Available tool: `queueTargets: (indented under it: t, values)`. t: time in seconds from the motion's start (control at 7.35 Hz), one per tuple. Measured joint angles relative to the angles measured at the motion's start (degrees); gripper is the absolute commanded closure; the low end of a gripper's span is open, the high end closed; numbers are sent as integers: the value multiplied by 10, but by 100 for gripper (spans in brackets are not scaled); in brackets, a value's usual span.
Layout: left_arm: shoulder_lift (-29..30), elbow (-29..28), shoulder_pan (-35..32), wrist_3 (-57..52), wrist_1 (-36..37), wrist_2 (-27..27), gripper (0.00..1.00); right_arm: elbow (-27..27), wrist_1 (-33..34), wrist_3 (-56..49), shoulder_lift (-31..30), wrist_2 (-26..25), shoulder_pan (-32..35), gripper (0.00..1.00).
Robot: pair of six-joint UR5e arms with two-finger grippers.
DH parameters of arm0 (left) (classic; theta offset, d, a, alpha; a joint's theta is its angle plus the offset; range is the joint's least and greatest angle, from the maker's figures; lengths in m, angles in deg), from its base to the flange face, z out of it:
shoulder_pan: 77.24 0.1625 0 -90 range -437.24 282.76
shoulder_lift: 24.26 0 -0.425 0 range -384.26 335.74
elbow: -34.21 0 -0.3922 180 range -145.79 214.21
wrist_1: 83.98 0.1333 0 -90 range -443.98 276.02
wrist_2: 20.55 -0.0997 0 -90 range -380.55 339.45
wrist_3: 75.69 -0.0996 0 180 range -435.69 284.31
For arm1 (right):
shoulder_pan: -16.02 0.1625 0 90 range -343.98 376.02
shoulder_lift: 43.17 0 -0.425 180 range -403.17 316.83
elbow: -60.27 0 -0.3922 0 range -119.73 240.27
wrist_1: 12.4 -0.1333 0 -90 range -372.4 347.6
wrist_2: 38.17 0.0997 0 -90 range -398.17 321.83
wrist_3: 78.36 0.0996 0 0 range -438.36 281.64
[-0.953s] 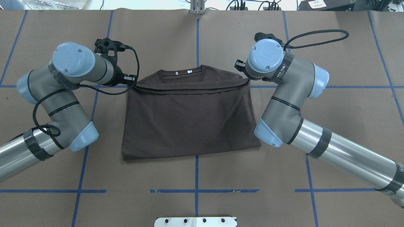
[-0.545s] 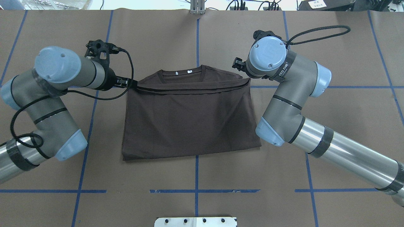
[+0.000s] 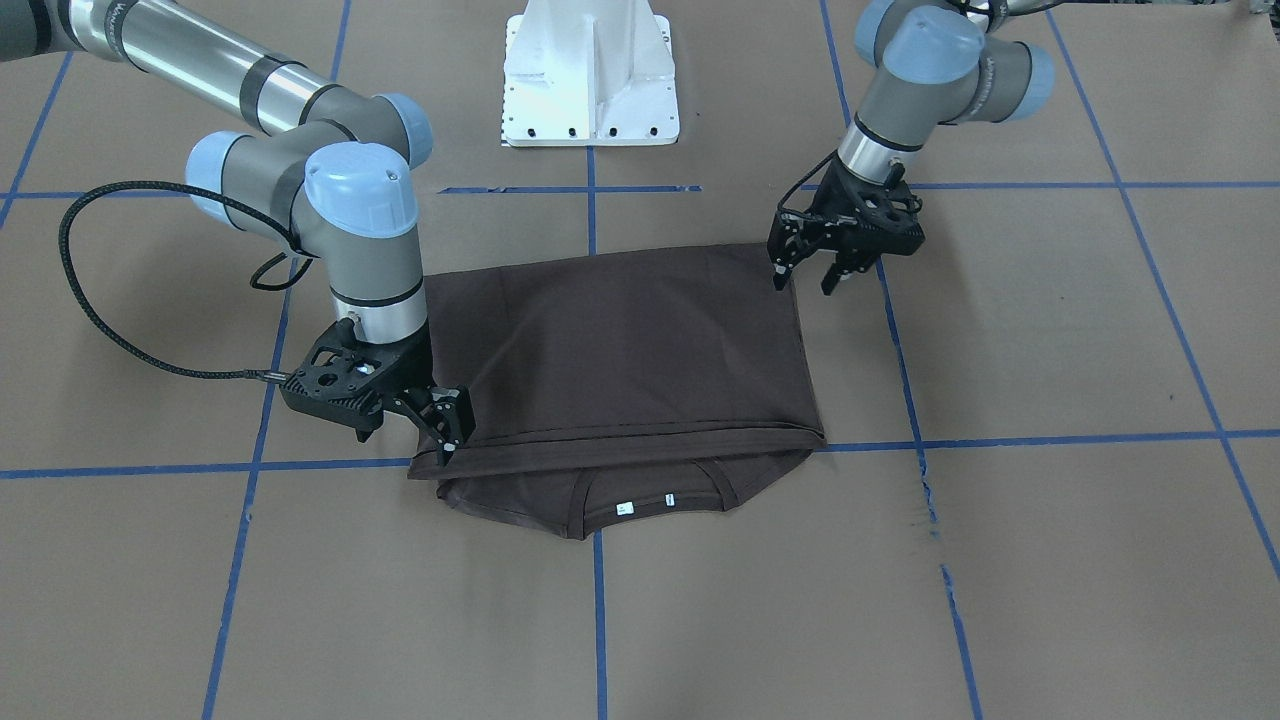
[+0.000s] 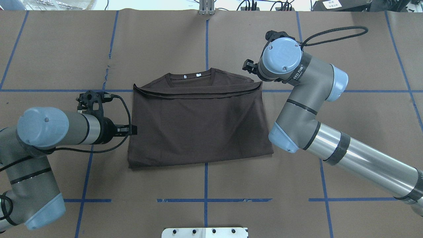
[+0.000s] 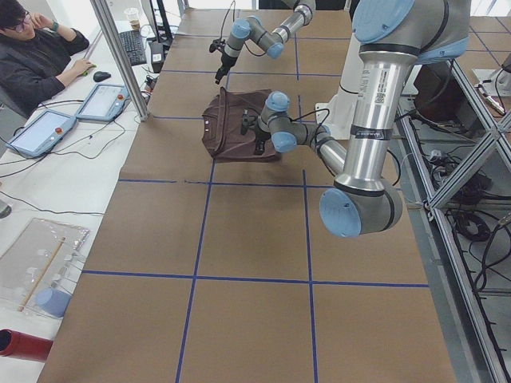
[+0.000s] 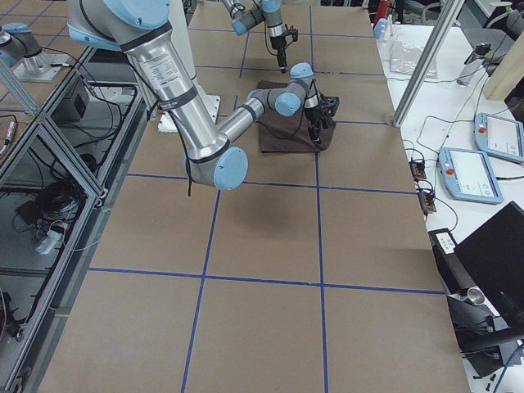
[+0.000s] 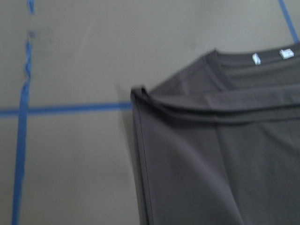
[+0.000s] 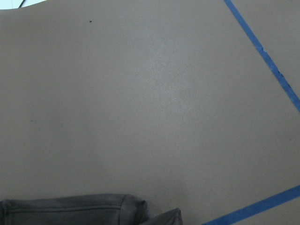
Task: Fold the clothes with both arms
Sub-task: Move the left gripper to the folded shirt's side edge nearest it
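The dark brown T-shirt (image 4: 198, 125) lies folded in half on the table, its collar and white tags (image 4: 191, 75) poking out at the far edge. It also shows in the front view (image 3: 620, 350) and both wrist views (image 7: 211, 154) (image 8: 70, 211). My left gripper (image 4: 132, 130) (image 3: 805, 280) is open and empty, just beside the shirt's left edge near its near corner. My right gripper (image 3: 448, 430) is at the shirt's far right corner with its fingers apart and holds nothing. In the overhead view the wrist mostly hides it.
The table is covered with brown paper marked with blue tape lines (image 4: 206, 43). The white robot base (image 3: 590, 80) stands at the near edge. An operator (image 5: 32, 56) and two tablets (image 5: 40, 132) are beyond the table's far side.
My left gripper has left the shirt's far left corner and moved back toward the robot along the shirt's left edge. My right gripper has shifted only slightly. The shirt has stayed flat.
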Motion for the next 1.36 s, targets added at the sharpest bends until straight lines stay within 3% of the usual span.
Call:
queueTargets:
  t: [0.27, 0.82, 1.23, 1.36]
  values:
    - [-12, 2, 45, 48, -9, -22, 50, 0, 0, -1, 0, 1, 1, 0]
    - [-25, 1, 71, 57, -9, -29, 51, 0, 0, -2, 0, 3, 3, 0]
    - [-29, 1, 77, 57, -9, -29, 98, 0, 0, -2, -2, 3, 2, 0]
    - [-29, 1, 80, 57, -9, -29, 100, 0, 0, -2, -3, 3, 2, 0]
